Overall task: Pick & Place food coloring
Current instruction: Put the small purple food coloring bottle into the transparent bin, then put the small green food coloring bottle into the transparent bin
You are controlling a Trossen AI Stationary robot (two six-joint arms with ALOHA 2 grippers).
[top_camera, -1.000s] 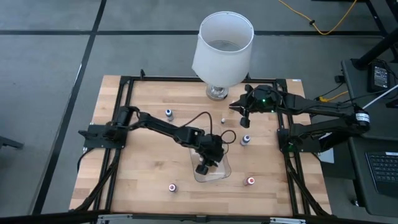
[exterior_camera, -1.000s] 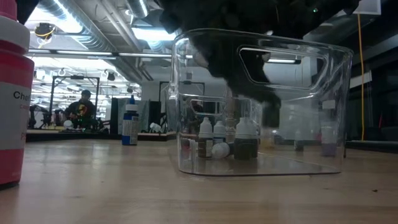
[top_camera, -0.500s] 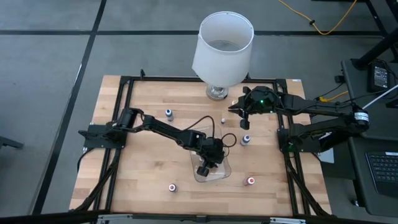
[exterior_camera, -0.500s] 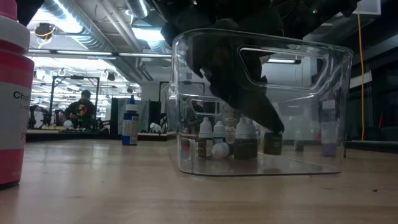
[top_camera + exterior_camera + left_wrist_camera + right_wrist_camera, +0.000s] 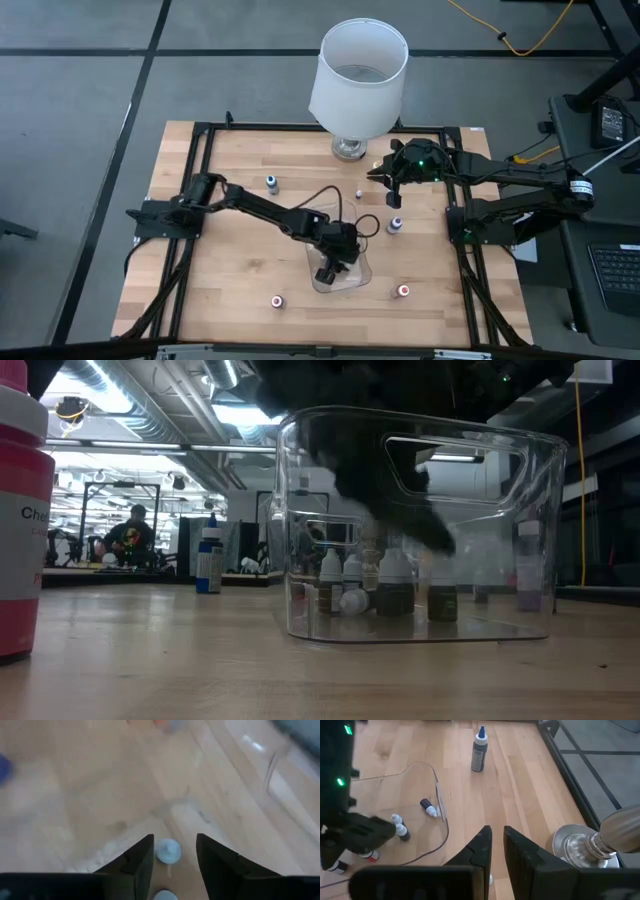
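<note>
A clear plastic tray (image 5: 352, 282) stands at the table's near middle, with several tiny food coloring bottles (image 5: 395, 585) upright on its floor. My left gripper (image 5: 328, 270) reaches down into the tray and is open. In the left wrist view (image 5: 174, 852) its fingers stand on either side of a white-capped bottle (image 5: 168, 851) without touching it. In the low view a bottle (image 5: 440, 600) stands alone under the gripper. My right gripper (image 5: 392, 184) hovers by the lamp base, slightly open and empty, and also shows in its wrist view (image 5: 498, 845).
Loose bottles stand on the table: a blue-capped one at far left (image 5: 271, 182), a blue one (image 5: 395, 225) and a tiny white one (image 5: 358, 194) near my right gripper, and two red ones (image 5: 277, 300) (image 5: 403, 291) near the front edge. A large white lamp (image 5: 358, 80) stands at the far edge.
My left gripper went down into the tray with a bottle under it, then rose a little. That bottle now stands on the tray floor, where none stood a second ago.
</note>
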